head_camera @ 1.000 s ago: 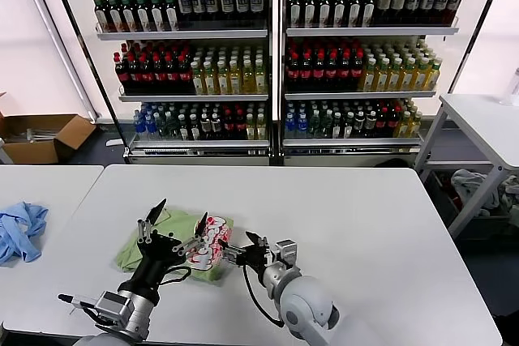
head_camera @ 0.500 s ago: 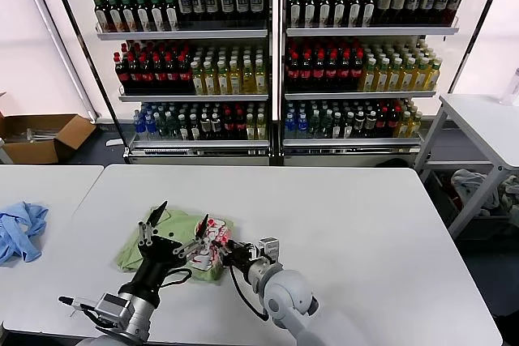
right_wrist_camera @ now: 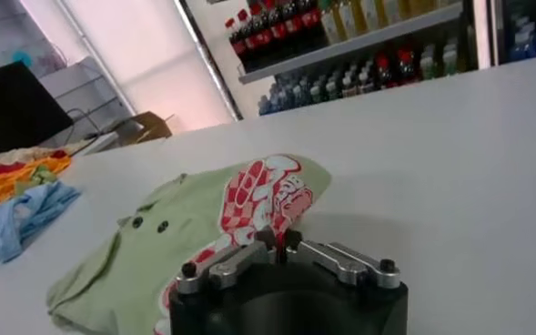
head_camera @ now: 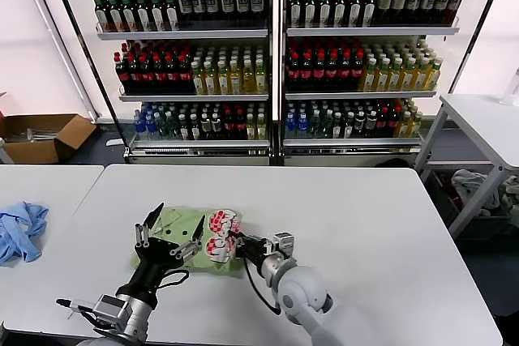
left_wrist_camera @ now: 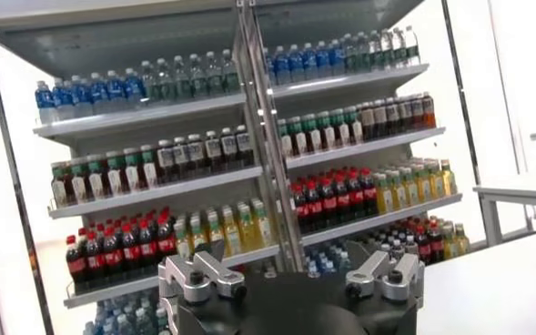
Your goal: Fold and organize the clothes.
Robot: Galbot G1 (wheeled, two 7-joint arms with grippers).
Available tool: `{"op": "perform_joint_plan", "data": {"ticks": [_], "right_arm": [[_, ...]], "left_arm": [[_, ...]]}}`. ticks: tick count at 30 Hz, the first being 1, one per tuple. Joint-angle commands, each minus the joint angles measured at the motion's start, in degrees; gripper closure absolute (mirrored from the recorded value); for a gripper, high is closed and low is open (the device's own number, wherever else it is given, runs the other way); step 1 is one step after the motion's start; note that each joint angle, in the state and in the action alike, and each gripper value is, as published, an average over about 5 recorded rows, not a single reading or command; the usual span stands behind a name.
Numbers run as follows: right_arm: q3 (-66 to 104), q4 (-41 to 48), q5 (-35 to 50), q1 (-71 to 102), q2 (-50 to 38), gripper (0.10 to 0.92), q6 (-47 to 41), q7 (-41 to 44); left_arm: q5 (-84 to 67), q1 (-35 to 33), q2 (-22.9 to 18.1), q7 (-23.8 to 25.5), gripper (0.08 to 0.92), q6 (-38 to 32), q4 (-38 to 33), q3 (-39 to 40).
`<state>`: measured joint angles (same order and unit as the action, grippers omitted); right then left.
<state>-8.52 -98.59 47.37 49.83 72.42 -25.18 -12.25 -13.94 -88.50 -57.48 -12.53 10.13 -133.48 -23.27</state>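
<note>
The light green polo shirt [head_camera: 180,234] lies folded on the white table [head_camera: 365,224], near its front left. Its red-and-white checkered logo [head_camera: 220,231] is on the shirt's right end. My right gripper [head_camera: 236,241] is at that end, shut on a fold of the logo cloth; in the right wrist view the right gripper [right_wrist_camera: 278,240] pinches the printed fold, and the shirt [right_wrist_camera: 172,238] with its buttons spreads beyond. My left gripper [head_camera: 180,216] is open, fingers pointing level toward the shelves, over the shirt's left part and holding nothing.
A light-blue cloth [head_camera: 19,229] lies on the separate table at the left. Shelves of bottles [head_camera: 268,54] stand behind the table. A cardboard box [head_camera: 42,136] sits on the floor at the far left. Another white table [head_camera: 486,119] stands at the right.
My right gripper reached into the shirt's right end and closed on the logo fold. The shirt has shifted a little to the right. My left gripper stayed open and sank slightly.
</note>
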Motion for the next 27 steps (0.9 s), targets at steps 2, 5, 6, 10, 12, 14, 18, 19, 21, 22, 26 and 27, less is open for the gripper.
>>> {"op": "perform_joint_plan", "data": {"ticks": [2, 5, 6, 10, 12, 14, 18, 19, 21, 22, 26, 27], "right_arm": [[12.16, -11.02, 1.60, 7.51, -19.61, 0.890, 0.87, 2.45], [15.77, -10.61, 1.20, 9.46, -22.24, 0.890, 0.90, 3.31], [16.28, -9.99, 0.07, 9.47, -22.61, 0.890, 1.04, 3.37], [17.36, -6.21, -8.39, 7.81, -22.42, 0.889, 2.99, 4.11], [17.98, -4.64, -11.72, 6.73, -21.85, 0.878, 3.99, 4.67], [18.79, -3.99, -14.20, 6.08, -21.47, 0.842, 4.28, 4.75], [20.79, -6.23, -17.45, 7.38, -22.79, 0.730, 3.56, 4.92], [21.37, -7.20, -17.85, 8.21, -23.39, 0.695, 3.17, 4.78], [23.01, -8.94, -18.19, 10.33, -24.32, 0.643, 2.74, 4.04], [24.25, -9.96, -18.25, 11.71, -24.70, 0.617, 3.03, 3.38], [32.69, -16.33, -18.14, 19.60, -25.44, 0.513, 6.92, -2.52], [35.10, -18.45, -18.11, 22.25, -25.46, 0.479, 8.07, -4.59]], "left_arm": [[-0.14, 0.11, -0.26, -0.20, 0.177, -0.10, 0.78, 0.59], [-0.14, 0.47, -0.42, -0.14, 0.177, -0.11, 1.22, 1.36], [-0.13, 0.60, -0.47, -0.10, 0.177, -0.10, 1.34, 1.57], [-0.11, 0.78, -0.59, 0.01, 0.177, -0.08, 1.60, 1.98], [-0.09, 0.56, -0.62, 0.03, 0.177, -0.13, 1.64, 1.98], [-0.07, 0.25, -0.63, 0.01, 0.177, -0.21, 1.63, 1.88], [-0.09, -0.13, -0.53, 0.01, 0.177, -0.31, 1.49, 1.64], [-0.10, -0.13, -0.52, 0.02, 0.177, -0.31, 1.47, 1.62], [-0.13, -0.06, -0.53, 0.04, 0.177, -0.29, 1.42, 1.71], [-0.14, -0.01, -0.54, 0.07, 0.177, -0.28, 1.37, 1.77], [-0.52, 0.09, -0.49, 0.10, 0.177, -0.17, 1.13, 1.85], [-0.79, 0.15, -0.40, 0.06, 0.177, -0.17, 1.24, 1.79]]}}
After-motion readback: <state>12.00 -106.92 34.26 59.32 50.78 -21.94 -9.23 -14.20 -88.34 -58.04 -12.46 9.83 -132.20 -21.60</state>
